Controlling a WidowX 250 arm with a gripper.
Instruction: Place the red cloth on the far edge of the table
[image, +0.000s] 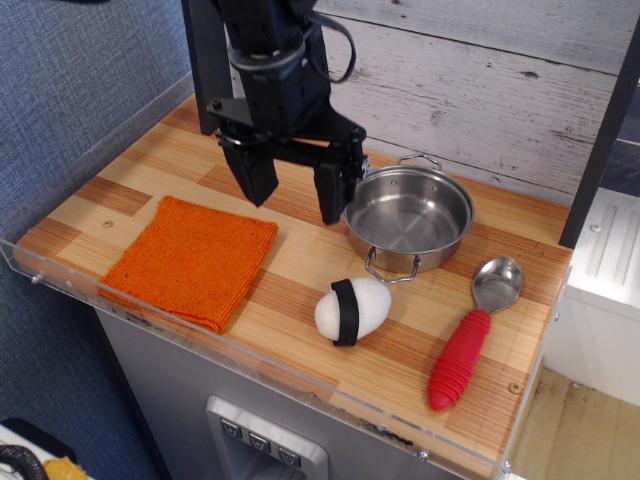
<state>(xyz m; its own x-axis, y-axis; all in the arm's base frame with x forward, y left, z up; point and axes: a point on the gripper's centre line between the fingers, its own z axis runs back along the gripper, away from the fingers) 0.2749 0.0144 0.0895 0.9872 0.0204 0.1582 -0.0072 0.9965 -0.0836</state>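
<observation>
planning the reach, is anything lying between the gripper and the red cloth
Nothing: in the one camera view, only bare table planks show between the open gripper and the red cloth.

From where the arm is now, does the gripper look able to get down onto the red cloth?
Probably yes. The gripper hangs with its jaws apart, just behind and right of the red cloth, which lies flat with nothing on it. The pan and the egg-shaped object sit off to the right, out of the path.
</observation>
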